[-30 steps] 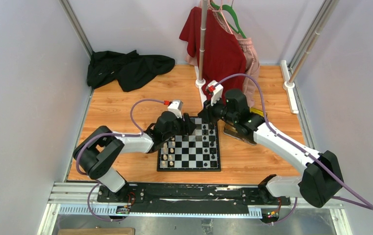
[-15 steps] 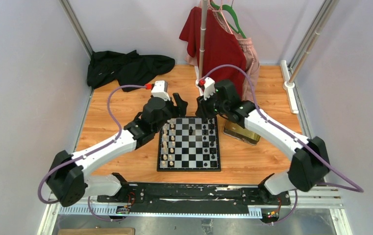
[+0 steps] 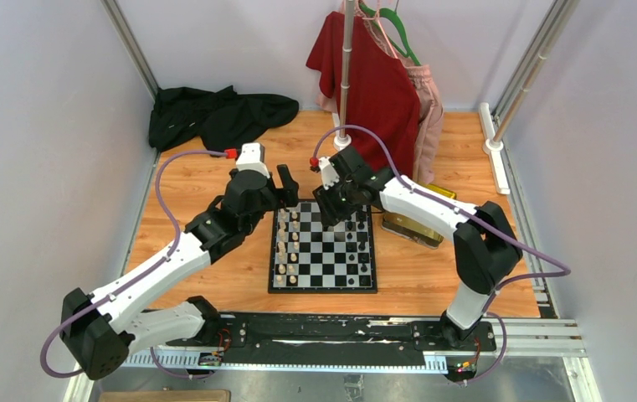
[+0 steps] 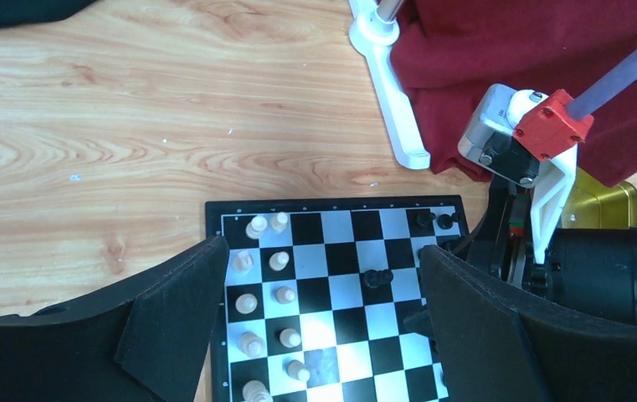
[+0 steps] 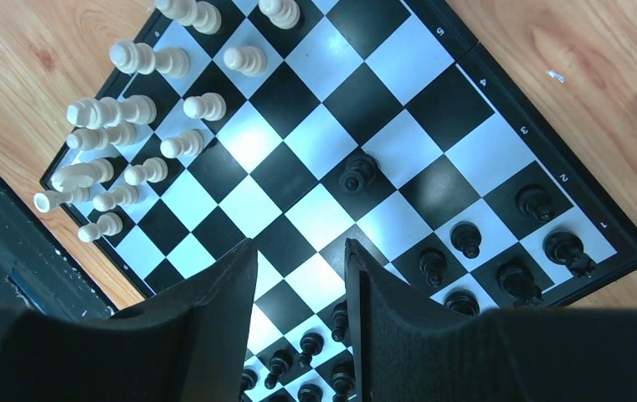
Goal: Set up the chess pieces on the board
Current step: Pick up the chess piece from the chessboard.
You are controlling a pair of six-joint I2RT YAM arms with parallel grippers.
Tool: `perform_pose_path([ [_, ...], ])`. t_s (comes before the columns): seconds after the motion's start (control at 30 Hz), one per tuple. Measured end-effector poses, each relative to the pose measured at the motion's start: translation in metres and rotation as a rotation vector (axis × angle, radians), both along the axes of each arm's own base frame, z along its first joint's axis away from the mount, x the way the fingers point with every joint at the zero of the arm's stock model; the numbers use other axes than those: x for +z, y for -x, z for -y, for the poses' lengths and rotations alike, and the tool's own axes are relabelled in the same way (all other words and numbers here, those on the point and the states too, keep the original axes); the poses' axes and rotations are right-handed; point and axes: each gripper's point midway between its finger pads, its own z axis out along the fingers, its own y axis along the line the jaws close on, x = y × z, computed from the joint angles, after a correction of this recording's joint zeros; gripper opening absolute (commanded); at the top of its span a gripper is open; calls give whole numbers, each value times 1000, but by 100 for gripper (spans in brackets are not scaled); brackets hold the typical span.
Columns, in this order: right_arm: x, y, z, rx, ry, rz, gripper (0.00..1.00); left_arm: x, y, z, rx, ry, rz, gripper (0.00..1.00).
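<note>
The left arm has pulled back toward the board's (image 3: 323,287) far edge and the right has come down, both jaws widened. The left gripper (image 4: 323,260) hangs spread and empty over the far-left corner. The right gripper (image 5: 300,251) is also spread and empty, with a lone black pawn (image 5: 358,173) just beyond its fingertips. White pieces (image 3: 288,247) stand on the left, black pieces (image 3: 364,244) on the right.

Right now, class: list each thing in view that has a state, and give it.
left gripper: open, empty
right gripper: open, empty
board: lying flat
white pieces: standing, two rows along one edge
black pieces: standing along opposite edge, one mid-board
red shirt: hanging
black cloth: crumpled
</note>
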Motion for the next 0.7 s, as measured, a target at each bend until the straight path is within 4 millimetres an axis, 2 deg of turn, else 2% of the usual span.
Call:
perform_pose_path([
  [0.23, -14, 1, 3, -4, 36, -26, 47, -7, 8, -9, 14, -1, -19, 92],
  [0.43, -35, -4, 6, -21, 97, -48, 47, -17, 13, -13, 16, -10, -38, 92],
  [0.7, -31, -24, -2, -37, 113, -8, 47, -17, 12, -15, 17, -17, -39, 93],
])
